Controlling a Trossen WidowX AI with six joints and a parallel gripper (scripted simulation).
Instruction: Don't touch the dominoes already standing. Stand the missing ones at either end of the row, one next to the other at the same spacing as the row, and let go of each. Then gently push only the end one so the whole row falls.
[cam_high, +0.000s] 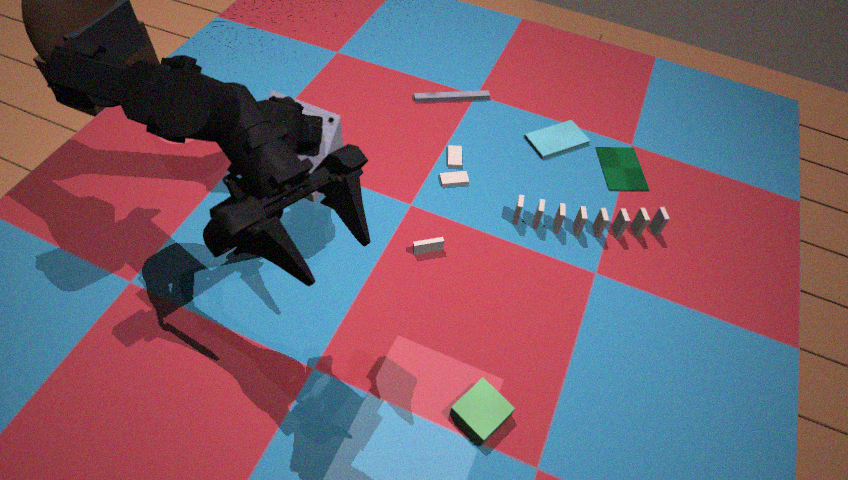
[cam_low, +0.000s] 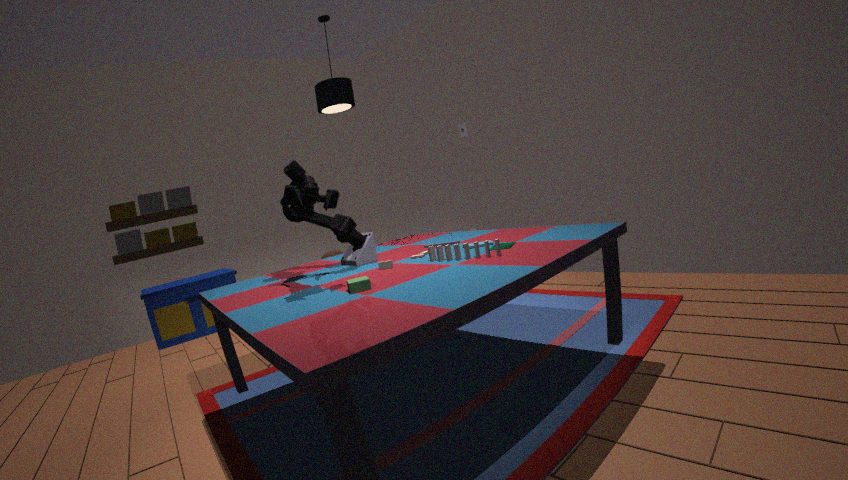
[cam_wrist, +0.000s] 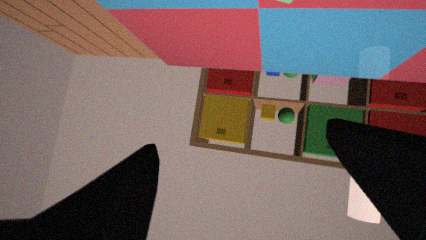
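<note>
A row of several pale dominoes (cam_high: 580, 220) (cam_low: 464, 250) stands upright on the checkered table, running left to right. Three loose dominoes lie flat or on an edge to its left: one (cam_high: 454, 155) and a second (cam_high: 454, 178) on a blue square, a third (cam_high: 428, 245) on a red square. My gripper (cam_high: 336, 260) (cam_wrist: 242, 140) (cam_low: 329, 198) is open and empty. It hangs in the air well left of the loose dominoes, raised above the table. The wrist view shows only a wall, a shelf and the table's far part; no domino shows there.
A grey bar (cam_high: 451, 95), a light blue flat tile (cam_high: 557, 137) and a dark green flat tile (cam_high: 621, 168) lie behind the row. A green block (cam_high: 482, 409) (cam_low: 358, 284) sits near the front. The arm's base (cam_high: 330, 133) stands at the left.
</note>
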